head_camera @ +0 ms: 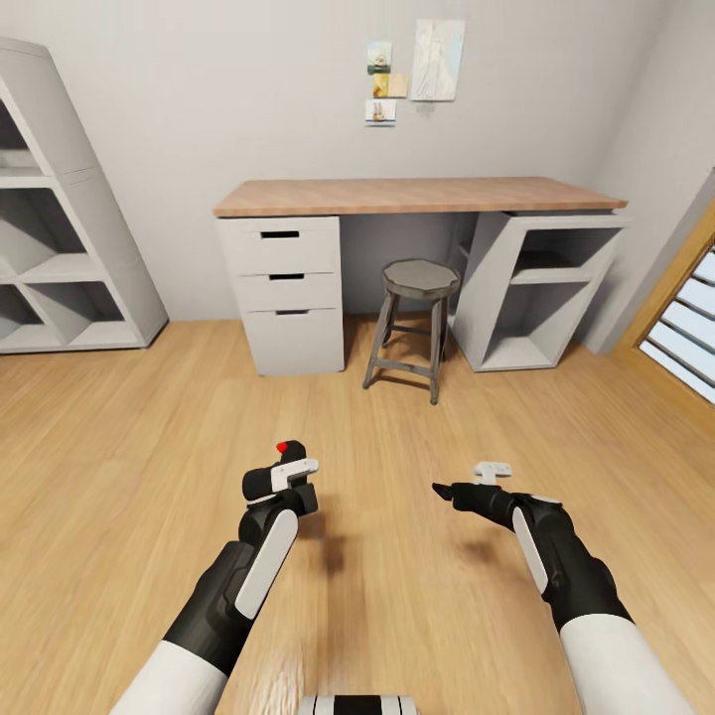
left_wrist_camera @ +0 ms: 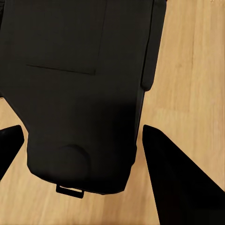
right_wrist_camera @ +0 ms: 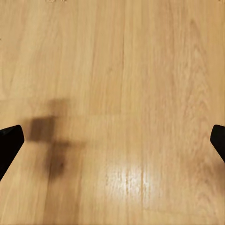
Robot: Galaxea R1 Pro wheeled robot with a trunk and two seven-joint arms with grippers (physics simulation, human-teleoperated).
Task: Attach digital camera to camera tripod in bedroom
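Left hand [head_camera: 281, 485] clamped on the digital camera [head_camera: 270, 480], held above the plank floor [head_camera: 119, 447], right hand [right_wrist_camera: 112, 136] spread and empty; carrying step, facing a worktop [head_camera: 417, 195] and stool [head_camera: 419, 280], so next: locate the tripod.

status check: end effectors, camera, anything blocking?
Left end effector shut on small black boxy digital camera with red button. Right end effector open, empty, above light wood plank floor. Grey round stool ahead by wood-topped desk.
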